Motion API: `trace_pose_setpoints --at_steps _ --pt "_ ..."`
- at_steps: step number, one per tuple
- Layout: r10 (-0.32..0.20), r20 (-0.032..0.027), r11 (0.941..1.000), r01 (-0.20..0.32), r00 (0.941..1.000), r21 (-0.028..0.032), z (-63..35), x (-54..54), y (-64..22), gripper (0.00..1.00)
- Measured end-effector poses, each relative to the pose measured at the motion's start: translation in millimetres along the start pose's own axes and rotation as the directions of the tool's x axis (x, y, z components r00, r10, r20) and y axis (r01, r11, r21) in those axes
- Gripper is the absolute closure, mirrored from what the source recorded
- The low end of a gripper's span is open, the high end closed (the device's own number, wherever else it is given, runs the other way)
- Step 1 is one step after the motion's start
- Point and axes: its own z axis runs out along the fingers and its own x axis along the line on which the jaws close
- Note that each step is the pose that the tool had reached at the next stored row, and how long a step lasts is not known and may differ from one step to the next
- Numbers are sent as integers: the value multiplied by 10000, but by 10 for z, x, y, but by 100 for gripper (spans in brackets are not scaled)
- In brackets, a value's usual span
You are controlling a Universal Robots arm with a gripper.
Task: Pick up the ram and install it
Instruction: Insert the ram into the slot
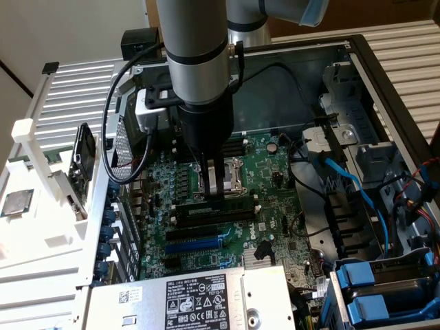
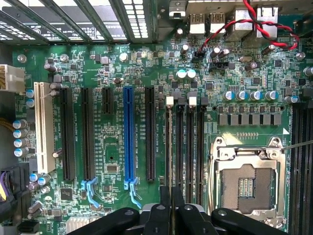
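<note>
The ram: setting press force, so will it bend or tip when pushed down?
Probably stiff yet fragile: the ram is a thin flat board. Likely light for its length. On its narrow edge it could tip, though the gripper pinches it.

Room light: bright, bleaching the white rack (image 1: 41, 227) on the exterior view's left.
Inside the case (image 1: 295, 58): dimmer; the arm (image 1: 196, 55) and gripper (image 1: 217, 199) shade the ram (image 1: 240, 203).
Glare: a sheen on the silver socket frame (image 2: 247, 155).
</note>
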Motion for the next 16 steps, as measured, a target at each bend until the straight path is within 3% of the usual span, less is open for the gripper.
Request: trace_pose_setpoints --at_steps 16 --pt "0 0 10000 0 10000 0 2 5 -1 87"
